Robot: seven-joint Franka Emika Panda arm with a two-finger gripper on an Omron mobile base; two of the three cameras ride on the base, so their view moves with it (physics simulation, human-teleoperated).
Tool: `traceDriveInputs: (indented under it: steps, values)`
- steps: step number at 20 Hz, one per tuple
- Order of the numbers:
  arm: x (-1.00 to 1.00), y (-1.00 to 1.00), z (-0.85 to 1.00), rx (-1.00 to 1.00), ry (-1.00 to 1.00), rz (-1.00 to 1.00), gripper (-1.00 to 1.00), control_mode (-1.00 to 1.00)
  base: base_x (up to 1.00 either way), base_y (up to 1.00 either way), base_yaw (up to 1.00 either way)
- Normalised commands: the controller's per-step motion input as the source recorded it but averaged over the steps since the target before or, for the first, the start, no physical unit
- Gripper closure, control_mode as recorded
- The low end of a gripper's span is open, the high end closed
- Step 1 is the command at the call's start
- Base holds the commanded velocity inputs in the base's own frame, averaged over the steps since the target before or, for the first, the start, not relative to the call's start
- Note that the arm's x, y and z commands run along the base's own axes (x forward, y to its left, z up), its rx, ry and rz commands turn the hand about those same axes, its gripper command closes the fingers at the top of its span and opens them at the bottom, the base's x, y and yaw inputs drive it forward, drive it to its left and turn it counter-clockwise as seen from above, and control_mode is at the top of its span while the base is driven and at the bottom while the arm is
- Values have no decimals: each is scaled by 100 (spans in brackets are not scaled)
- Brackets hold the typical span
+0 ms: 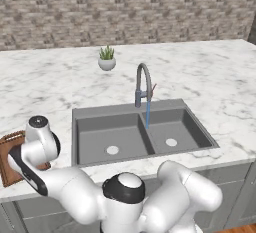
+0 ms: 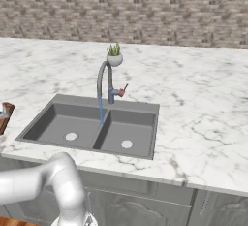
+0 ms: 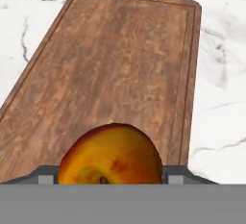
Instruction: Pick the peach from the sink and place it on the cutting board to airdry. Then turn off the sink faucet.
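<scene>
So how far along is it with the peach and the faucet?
Done: the peach is out of the sink; both basins lie bare. In hand: the gripper holds the peach between its fingers over the cutting board; whether it touches the wood cannot be told. Left: releasing it, then shutting off the sink faucet, where a blue stream runs from the spout.

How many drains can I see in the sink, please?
2. One drain is in the left basin of the sink and the other drain is in the right basin, close to where the water from the faucet falls.
</scene>
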Motion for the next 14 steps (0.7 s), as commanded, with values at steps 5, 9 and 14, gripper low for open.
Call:
traceDriveInputs:
  steps: [5, 9, 14]
  values:
    - [25, 13, -24, 0, 7, -4, 100, -100, 0, 0, 0]
    - [25, 21, -25, 0, 7, -4, 100, -100, 0, 0, 0]
    - [23, 25, -23, 0, 4, -5, 100, -100, 0, 0, 0]
